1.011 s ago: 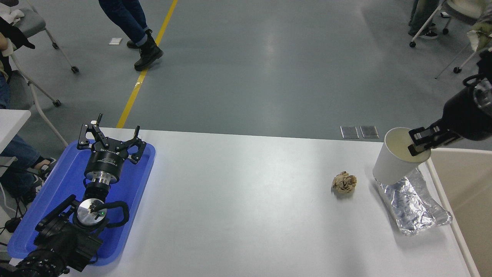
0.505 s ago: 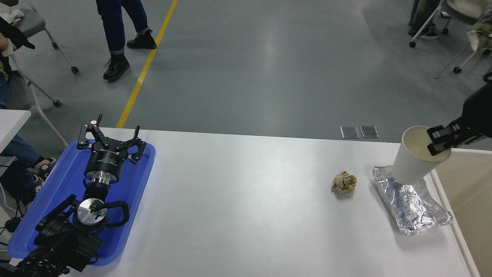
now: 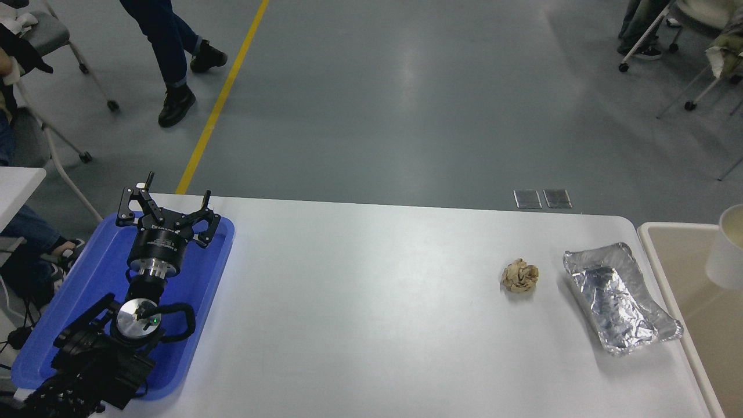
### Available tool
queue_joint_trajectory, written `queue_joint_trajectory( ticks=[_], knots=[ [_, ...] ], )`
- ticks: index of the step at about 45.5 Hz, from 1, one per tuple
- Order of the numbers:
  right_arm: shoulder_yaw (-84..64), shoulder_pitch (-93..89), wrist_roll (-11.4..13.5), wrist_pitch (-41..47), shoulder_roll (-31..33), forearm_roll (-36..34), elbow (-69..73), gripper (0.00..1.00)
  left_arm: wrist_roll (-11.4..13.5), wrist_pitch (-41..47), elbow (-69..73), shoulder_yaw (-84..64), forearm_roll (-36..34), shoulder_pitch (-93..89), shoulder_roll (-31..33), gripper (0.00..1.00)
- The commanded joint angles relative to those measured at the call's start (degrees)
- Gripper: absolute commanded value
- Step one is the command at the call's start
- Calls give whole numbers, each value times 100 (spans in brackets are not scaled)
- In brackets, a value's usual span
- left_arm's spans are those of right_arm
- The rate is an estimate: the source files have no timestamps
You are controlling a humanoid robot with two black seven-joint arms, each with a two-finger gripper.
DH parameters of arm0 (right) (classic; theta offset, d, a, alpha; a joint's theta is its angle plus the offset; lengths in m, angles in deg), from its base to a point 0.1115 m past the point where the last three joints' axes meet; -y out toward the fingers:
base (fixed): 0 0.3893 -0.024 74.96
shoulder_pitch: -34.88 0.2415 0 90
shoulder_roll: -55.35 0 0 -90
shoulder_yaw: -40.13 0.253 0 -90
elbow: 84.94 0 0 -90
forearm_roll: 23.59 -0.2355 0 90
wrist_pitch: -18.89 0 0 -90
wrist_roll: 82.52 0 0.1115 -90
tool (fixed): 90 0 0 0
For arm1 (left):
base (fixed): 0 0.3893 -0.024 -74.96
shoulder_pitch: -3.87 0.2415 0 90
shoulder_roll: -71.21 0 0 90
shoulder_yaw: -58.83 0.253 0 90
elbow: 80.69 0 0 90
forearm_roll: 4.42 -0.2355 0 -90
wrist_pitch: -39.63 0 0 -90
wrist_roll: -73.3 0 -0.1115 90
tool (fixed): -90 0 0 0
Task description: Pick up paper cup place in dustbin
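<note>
Over at the lower left, the left gripper (image 3: 165,203) sits parked above the blue tray (image 3: 203,278), its black fingers spread apart and holding nothing. The right arm and its gripper are out of the picture altogether, so I cannot tell how that one stands or whether it has hold of anything.

At the far right edge, the paper cup (image 3: 727,258) shows only in part, cut off by the frame; it sits up in the air over the dustbin (image 3: 673,255), whose pale rim runs just beside the white table (image 3: 360,302). What carries the cup is out of sight.

On the table's right side the silver foil tray (image 3: 618,299) lies flat, near the dustbin's rim. Just to its left, apart from it, rests a crumpled brown paper ball (image 3: 520,275).

Beyond the table, a person's legs (image 3: 168,52) in dark jeans and black boots stand by the yellow floor line (image 3: 223,96).
</note>
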Motion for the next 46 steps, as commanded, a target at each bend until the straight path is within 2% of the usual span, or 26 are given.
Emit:
queue_joint_trajectory(
  ticks=[1,6,16,24,29,32,38,46],
  knots=[
    [626,-2083,-222,-416,431,69,-2017,0,8,0,1,0,6,0,0,100],
    [1013,-3016,-222,-759,501,-106,-2695,0,8,0,1,0,6,0,8,100],
    [1971,-5229,-214,-1049,457,-1107,-4530,0,8,0,1,0,6,0,8,100],
    [2789,-7313,-161,-1163,-175,-2382,-6201,0,8,9,1,0,6,0,8,100],
    [2859,-7930,-82,-1321,-457,-3085,-6572,0,8,9,1,0,6,0,8,100],
    [2903,-8141,102,-1532,-597,-3402,-6572,0,8,9,1,0,6,0,8,100],
    [3386,-8545,708,-2068,-861,-3701,-6572,0,17,17,1,0,6,0,8,100],
    [4107,-8888,1060,-2350,-1213,-3693,-6572,0,17,17,1,0,6,-9,8,100]
  ],
)
